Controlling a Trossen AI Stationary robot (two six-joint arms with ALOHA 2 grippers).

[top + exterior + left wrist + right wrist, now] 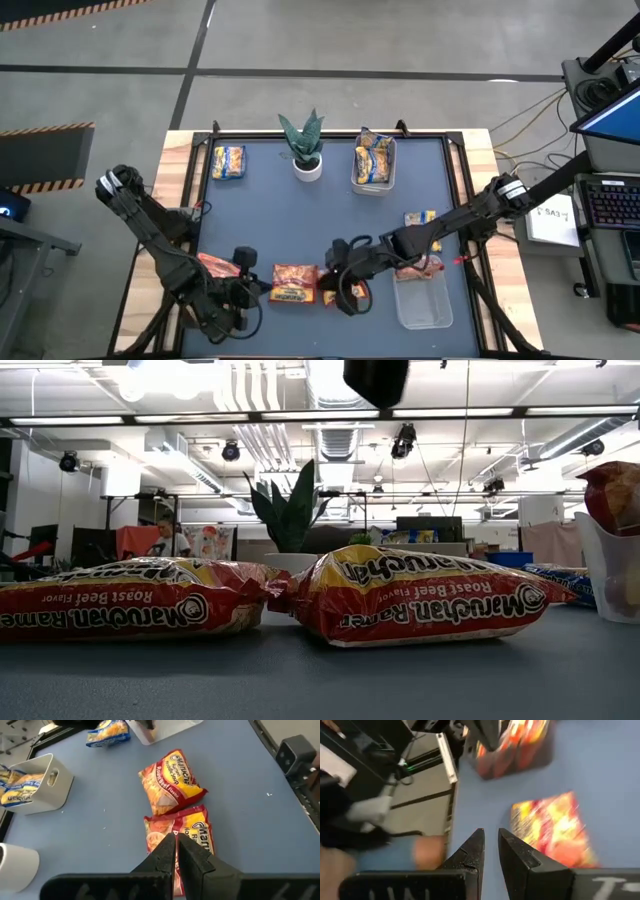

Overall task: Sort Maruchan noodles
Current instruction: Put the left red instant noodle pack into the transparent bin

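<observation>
Packet (180,832) lies under left claw (176,851), not pinched.

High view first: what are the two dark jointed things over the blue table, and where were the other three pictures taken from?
They are two robot arms, each ending in a two-fingered hand. The high view looks straight down, the low view sits at table height, and the other two come from cameras on the arms' wrists. On the table lie red ramen packets and yellow packets, a potted plant, a bin of yellow packets and a clear bin. The left hand is closed well above one red packet; it does not grip it. The right hand hovers nearby, fingers slightly apart, empty.
</observation>
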